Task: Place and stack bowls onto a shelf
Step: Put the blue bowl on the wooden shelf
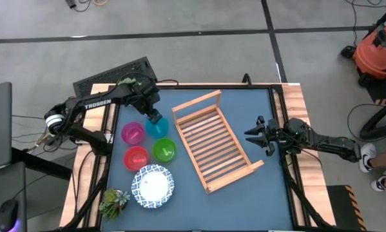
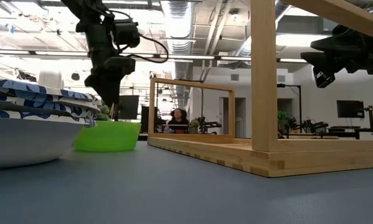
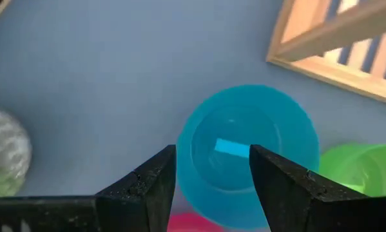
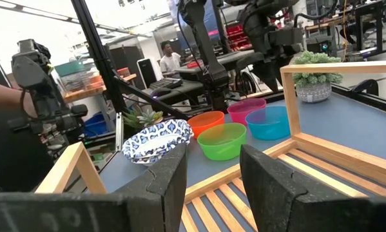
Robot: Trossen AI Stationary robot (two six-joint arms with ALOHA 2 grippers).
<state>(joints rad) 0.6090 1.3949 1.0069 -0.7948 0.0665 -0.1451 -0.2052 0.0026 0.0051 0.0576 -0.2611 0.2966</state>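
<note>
The blue bowl (image 1: 158, 128) (image 3: 247, 138) stands on the table by the shelf's left rail, with the pink bowl (image 1: 133, 133), red bowl (image 1: 136, 157) and green bowl (image 1: 164, 150) close around it. Several stacked white dishes (image 1: 153, 186) sit nearer. My left gripper (image 1: 155, 118) (image 3: 212, 174) hangs open over the blue bowl's rim, one finger (image 3: 155, 180) outside the wall and one finger (image 3: 276, 177) over the hollow; no touch shows. The wooden shelf (image 1: 215, 142) lies mid-table. My right gripper (image 1: 257, 134) (image 4: 212, 174) waits open at the shelf's right side.
A potted plant (image 1: 114, 202) stands at the near left corner, another (image 1: 128, 82) at the far left under the left arm. In the low view the green bowl (image 2: 108, 137) hides the blue one. Bare blue tabletop lies far of the bowls and near the shelf. People show in the room beyond.
</note>
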